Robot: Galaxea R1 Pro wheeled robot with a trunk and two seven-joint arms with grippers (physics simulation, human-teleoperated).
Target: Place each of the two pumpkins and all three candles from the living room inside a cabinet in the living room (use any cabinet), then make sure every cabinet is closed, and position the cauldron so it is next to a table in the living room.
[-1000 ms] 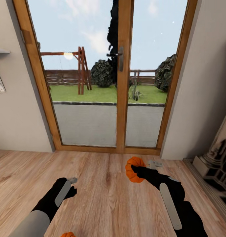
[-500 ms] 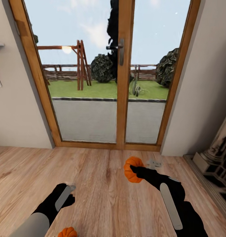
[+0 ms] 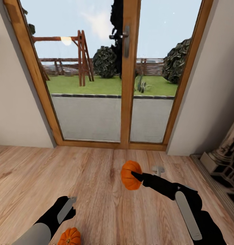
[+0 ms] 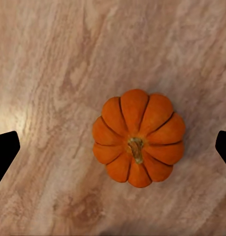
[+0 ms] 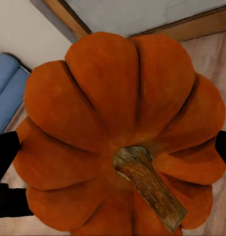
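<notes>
Orange ribbed pumpkin [image 3: 130, 175] clamped in our right end effector [image 3: 136, 177], second pumpkin [image 4: 138, 137] on the wooden floor [image 3: 103, 197] under our open, empty left end effector [image 3: 70, 203]; nothing stowed yet.

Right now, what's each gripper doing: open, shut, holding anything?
Left gripper: open, empty, above the small ribbed orange pumpkin on the wooden floor.
Right gripper: shut on the second ribbed orange pumpkin.

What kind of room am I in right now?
Likely a living room at a garden exit: wooden-framed glass doors look onto a lawn with a swing frame, the wood plank floor runs beneath, and an ornate stone fireplace edges in beside the wall.
</notes>
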